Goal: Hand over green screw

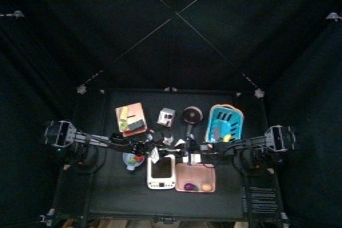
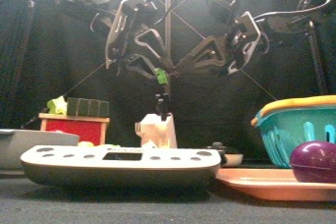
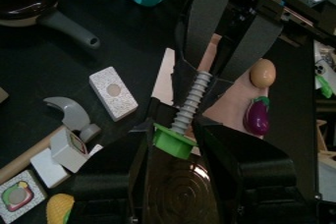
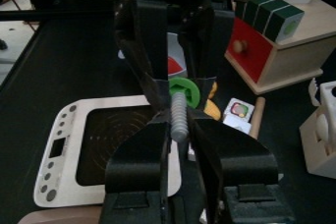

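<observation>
- The green screw [image 3: 172, 140] is up in the air above the counter [image 2: 79, 208], caught between the two arms where they meet over the middle. It touches nothing lying below.
- Its long axis runs from one arm straight toward the other. The bright green head sits at the left pincer [image 3: 178, 147], and the grey threaded shaft points away from it into the right pincer [image 4: 178, 135].
- The left pincer pinches the screw by its broad head, jaws standing wide because the head is wide.
- The right pincer's jaws lie close on either side of the shaft, about midway along it. Whether they press on it or merely flank it I cannot tell.
- The pincers face each other almost nose to nose, so neither has to travel to reach the screw.
- Judgement: the coming move turns on the right pincer's hold on the shaft being firm before the left lets the head go — otherwise the screw drops among the things on the counter.
</observation>
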Controlling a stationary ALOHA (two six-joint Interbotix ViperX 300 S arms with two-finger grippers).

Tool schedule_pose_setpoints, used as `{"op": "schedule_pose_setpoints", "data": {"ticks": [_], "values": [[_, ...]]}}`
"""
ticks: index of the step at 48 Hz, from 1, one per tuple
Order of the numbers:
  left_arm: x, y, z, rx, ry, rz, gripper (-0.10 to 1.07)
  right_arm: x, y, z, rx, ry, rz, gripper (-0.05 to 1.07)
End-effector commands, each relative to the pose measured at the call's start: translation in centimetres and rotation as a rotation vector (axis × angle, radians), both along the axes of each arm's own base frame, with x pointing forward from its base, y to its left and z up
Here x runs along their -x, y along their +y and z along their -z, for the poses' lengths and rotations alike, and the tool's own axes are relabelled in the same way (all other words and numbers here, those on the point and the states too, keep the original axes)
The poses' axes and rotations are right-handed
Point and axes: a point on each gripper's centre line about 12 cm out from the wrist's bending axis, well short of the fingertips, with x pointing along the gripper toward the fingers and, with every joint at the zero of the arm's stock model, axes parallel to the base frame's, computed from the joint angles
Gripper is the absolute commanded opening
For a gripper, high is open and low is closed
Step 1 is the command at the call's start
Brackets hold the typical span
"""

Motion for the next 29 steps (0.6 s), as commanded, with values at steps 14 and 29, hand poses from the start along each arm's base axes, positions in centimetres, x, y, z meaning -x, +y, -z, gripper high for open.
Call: {"op": "schedule_pose_setpoints", "data": {"ticks": [14,29], "values": [[0.1,0.1,-1.5,-0.031,-0.041,0.021,0.85,-0.1,0.1,-0.9,-0.002,-0.028,-0.001,0.53],[1.5,0.1,-2.4,-0.035,-0.065,0.023,0.85,-0.1,0.1,-0.8,-0.005,-0.015,-0.001,0.53]]}}
